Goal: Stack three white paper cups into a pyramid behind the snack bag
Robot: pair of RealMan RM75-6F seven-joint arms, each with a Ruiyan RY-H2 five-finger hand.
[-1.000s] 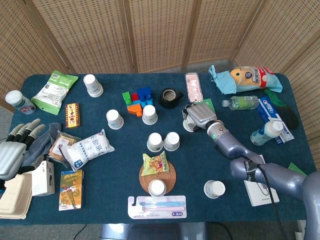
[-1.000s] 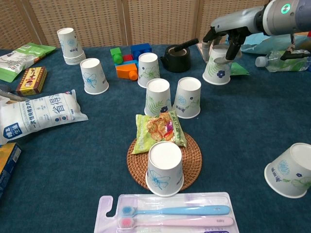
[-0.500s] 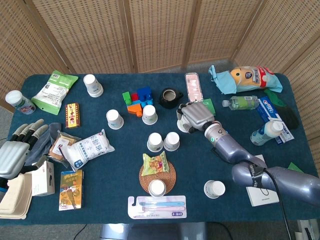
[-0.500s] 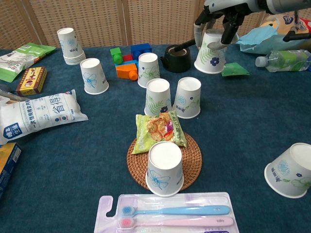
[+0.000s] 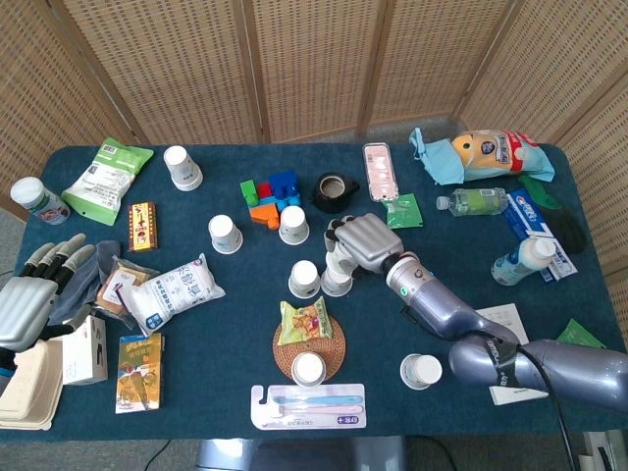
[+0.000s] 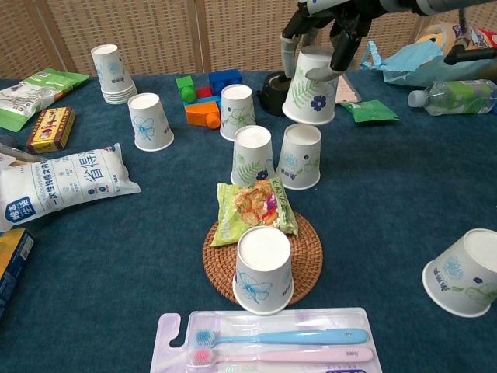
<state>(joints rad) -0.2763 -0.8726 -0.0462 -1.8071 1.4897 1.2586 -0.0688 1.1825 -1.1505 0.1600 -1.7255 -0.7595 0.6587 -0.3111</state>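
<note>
Right hand: right hand (image 6: 330, 31) pinches an inverted cup (image 6: 310, 86) from above, carrying it clear of the worktop (image 6: 373, 202).
Snack bag: snack bag (image 6: 253, 208) lies half on a woven coaster (image 6: 307, 260).
Base cups: two base cups (image 6: 277, 156) stand upside down, touching, just behind the bag, ready to bear a third.
Carried cup: hangs just above the right-hand base cup, not yet centred over the seam.
Left hand: left hand (image 5: 27, 294) rests spread, holding nothing.

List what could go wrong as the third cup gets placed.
1. The right hand holds the raised cup over the right base cup, not the gap beside the left base cup; released there, it could tip off.
2. Lowering could nudge either base cup into the snack bag.
</note>
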